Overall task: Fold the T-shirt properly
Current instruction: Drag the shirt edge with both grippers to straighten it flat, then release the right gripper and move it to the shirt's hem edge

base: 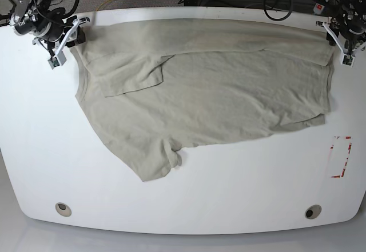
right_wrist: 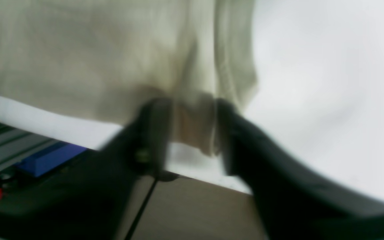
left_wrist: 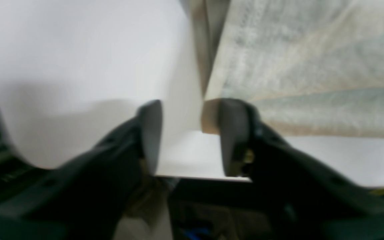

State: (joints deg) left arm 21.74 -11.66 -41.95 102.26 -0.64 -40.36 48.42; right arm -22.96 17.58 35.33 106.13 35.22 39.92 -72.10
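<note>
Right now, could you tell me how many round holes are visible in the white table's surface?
2. One hole sits near the front-left corner of the table in the base view, the other near its front-right corner. More could be hidden under the T-shirt.

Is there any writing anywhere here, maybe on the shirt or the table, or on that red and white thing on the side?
None can be read.
T-shirt: plain khaki fabric, no print or label showing.
Red-and-white marking on the white table: an outline only, carrying no letters or numbers.
Small red tag by the cables behind the table: too small to read.
Both wrist views: too blurred to show any text.
</note>
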